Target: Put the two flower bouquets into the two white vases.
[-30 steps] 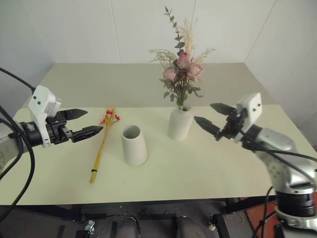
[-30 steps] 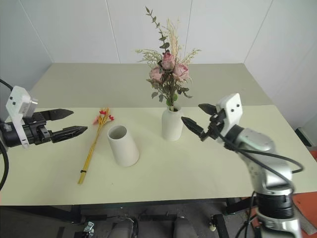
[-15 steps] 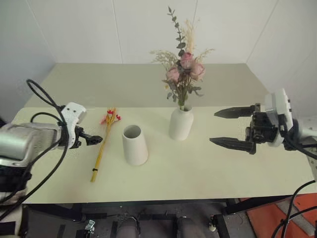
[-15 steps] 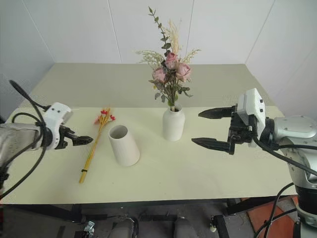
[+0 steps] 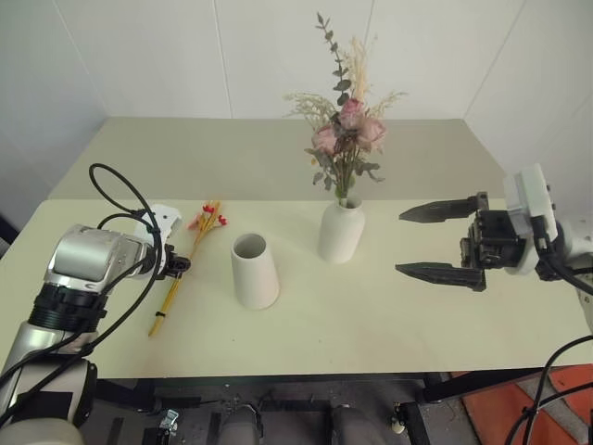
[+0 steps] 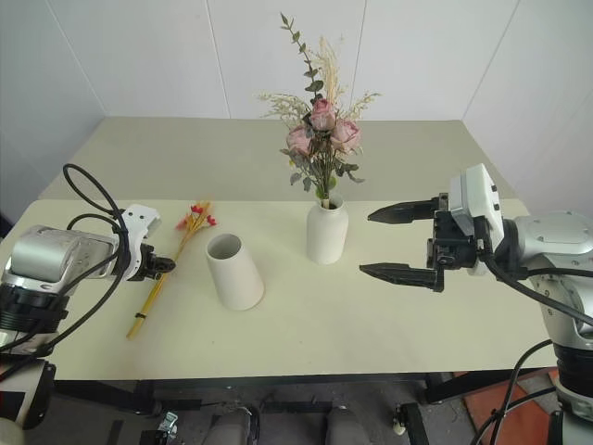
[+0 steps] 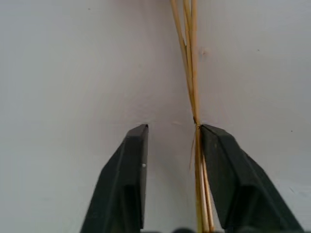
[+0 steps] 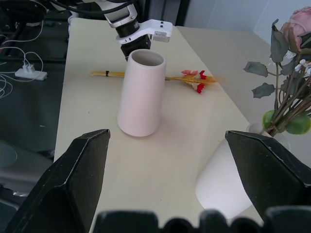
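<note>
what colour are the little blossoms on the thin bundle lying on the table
Red-pink blossoms on a slim bundle of yellow stalks; the right wrist view shows them best.

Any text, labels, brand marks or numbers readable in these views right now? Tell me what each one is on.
None can be read: no writing shows on the cone vase, the bottle vase, the rose bouquet, the yellow stalks, the table, the left hand or the right hand.
</note>
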Robot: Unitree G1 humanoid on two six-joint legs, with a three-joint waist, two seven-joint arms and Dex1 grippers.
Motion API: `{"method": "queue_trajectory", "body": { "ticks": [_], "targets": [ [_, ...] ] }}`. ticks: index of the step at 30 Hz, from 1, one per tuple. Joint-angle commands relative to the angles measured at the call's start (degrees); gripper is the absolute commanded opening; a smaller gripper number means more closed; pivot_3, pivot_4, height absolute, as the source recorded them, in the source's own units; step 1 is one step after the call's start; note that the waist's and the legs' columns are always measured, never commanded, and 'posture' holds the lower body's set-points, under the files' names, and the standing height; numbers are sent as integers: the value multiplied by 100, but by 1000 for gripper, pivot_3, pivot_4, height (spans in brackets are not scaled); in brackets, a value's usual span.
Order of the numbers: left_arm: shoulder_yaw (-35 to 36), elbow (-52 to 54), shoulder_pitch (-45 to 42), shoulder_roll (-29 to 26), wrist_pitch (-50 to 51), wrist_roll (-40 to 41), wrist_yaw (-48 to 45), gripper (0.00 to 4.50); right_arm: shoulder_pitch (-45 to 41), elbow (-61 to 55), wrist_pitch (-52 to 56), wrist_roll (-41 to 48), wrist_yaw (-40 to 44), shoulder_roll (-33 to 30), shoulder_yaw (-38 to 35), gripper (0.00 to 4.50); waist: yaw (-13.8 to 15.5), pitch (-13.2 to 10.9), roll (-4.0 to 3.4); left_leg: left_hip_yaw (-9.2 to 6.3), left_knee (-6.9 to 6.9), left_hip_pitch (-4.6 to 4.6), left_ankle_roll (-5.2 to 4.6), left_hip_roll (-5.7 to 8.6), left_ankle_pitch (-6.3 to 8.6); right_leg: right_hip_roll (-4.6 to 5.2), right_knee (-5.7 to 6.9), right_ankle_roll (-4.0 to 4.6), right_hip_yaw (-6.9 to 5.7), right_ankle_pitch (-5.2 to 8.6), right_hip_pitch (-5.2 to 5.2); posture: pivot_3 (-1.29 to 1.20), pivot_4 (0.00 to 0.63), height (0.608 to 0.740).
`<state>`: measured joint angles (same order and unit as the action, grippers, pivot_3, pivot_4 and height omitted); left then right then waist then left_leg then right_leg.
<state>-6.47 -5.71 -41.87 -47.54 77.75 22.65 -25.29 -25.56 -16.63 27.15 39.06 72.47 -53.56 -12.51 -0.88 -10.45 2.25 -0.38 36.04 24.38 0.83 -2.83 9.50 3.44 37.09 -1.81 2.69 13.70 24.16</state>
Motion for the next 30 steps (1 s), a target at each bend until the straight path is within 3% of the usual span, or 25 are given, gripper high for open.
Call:
{"method": "queue_trajectory", "body": {
  "ticks": [1, 3, 13, 20, 30],
  "targets": [
    [116, 111, -51, 1, -40, -135, -16, 541, 32, -169, -89, 122, 42, -114, -244, 4500, 2, 0, 0, 0, 0, 0, 0, 0, 0, 0, 0, 0, 0, 0, 0, 0, 150, 740],
    [225, 113, -49, 11, -36, -166, 9, 16, 50, -175, -101, 116, 40, -121, -247, 4500, 1, 0, 0, 0, 2, 0, 0, 0, 0, 0, 0, 0, 0, 0, -1, 0, 150, 740],
    [2059, 555, 146, 221, -1615, -141, 309, 16, 77, -42, -86, 150, 74, -140, -202, 4500, 4, 0, 0, 0, 4, 0, 0, 0, 0, 2, 0, 14, 0, -9, -2, 0, 150, 740],
    [3377, 1761, 139, 767, -2467, 1290, -547, 16, 153, 149, -96, 84, 109, -120, -176, 4500, 22, 1, 1, 0, 7, 2, 0, 1, 0, 5, -2, 17, -2, -12, -6, 0, 150, 740],
    [3485, 2211, 115, 1169, -2761, 3343, -1813, 16, 308, 89, -109, 43, 54, -162, -214, 4500, -9, 1, 1, 0, 13, -6, 0, 0, 0, 2, 2, 15, -1, -12, -12, 0, 150, 740]
  ]
}}
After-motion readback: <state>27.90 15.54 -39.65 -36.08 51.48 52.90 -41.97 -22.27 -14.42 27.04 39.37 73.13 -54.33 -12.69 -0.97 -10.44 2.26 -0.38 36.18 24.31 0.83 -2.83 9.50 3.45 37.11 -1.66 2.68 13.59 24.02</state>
